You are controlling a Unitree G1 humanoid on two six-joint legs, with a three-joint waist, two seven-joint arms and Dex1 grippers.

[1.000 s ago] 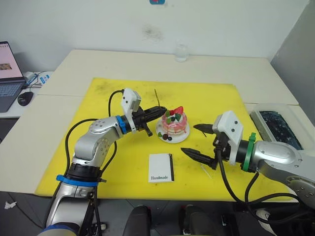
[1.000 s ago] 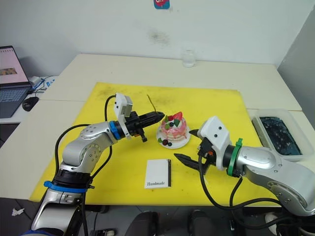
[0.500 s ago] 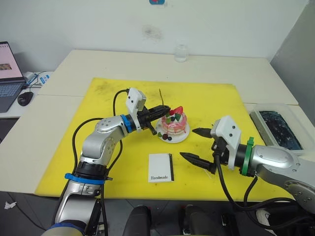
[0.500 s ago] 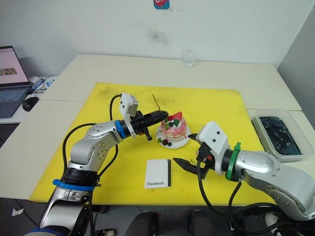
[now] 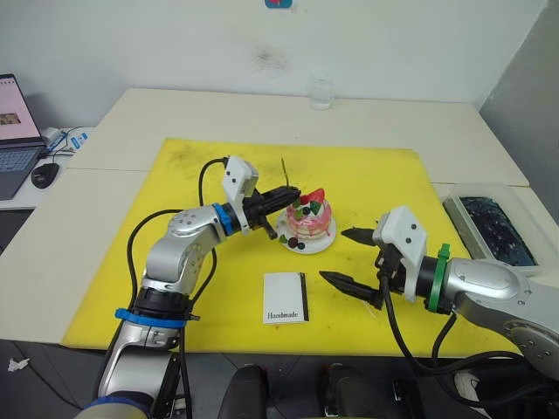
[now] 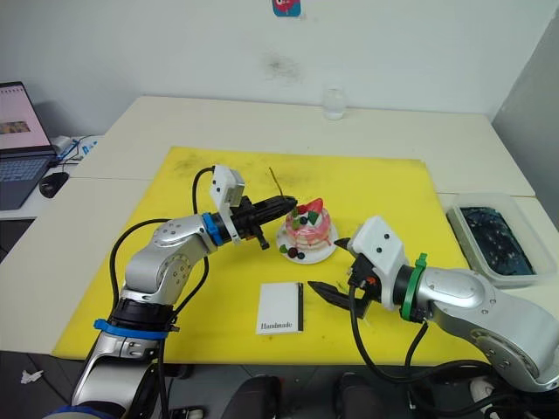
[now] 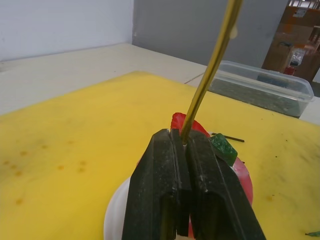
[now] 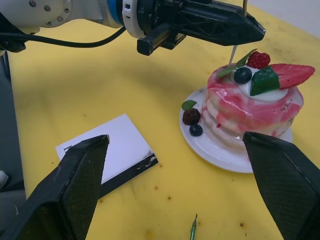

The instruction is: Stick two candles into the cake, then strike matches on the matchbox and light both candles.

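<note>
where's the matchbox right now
In the left eye view the matchbox lies flat on the yellow mat, near its front edge, just in front of the cake and beside the open right gripper.

White wall [image 5: 175,35], cream tables [image 5: 393,122], yellow mat [image 5: 175,262].

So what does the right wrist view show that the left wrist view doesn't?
Seen from the right wrist alone: the matchbox lying flat on the yellow mat, the open right gripper, and the candle's pale lower tip poised just above the cake. Seen from the left wrist alone: a clear plastic tub beyond the mat and a dark match behind the cake. Both share the left gripper shut on the candle, the cake on its white plate, and the mat.
</note>
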